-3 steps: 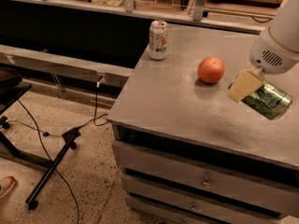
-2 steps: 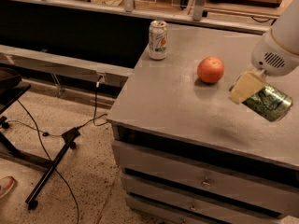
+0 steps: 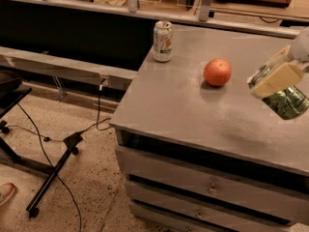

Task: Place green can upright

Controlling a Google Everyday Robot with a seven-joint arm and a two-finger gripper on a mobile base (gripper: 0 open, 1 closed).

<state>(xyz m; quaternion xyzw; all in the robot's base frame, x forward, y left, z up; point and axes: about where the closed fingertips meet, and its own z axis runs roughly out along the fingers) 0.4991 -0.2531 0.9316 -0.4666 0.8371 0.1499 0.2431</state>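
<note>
At the right edge of the frame, the robot's one two-finger gripper [image 3: 275,77], with cream-coloured pads, is clamped across one shiny green aluminium drink can [image 3: 290,103]; the green can hangs tilted, not upright, above the right side of the flat grey cabinet top [image 3: 174,105], clear of the surface, with a faint shadow beneath it. Two cans are in view in all; the second, a white-silver drink can with an orange-green logo [image 3: 162,41], stands upright at the cabinet's far left corner, in the upper centre of the frame. One round orange fruit [image 3: 217,72] rests on the top between the two cans, nearer the gripper. Grey drawer fronts [image 3: 183,178] stack below the top, two small knobs showing. At lower left, one black stand leg [image 3: 53,175] lies across the speckled floor [image 3: 87,187].
</note>
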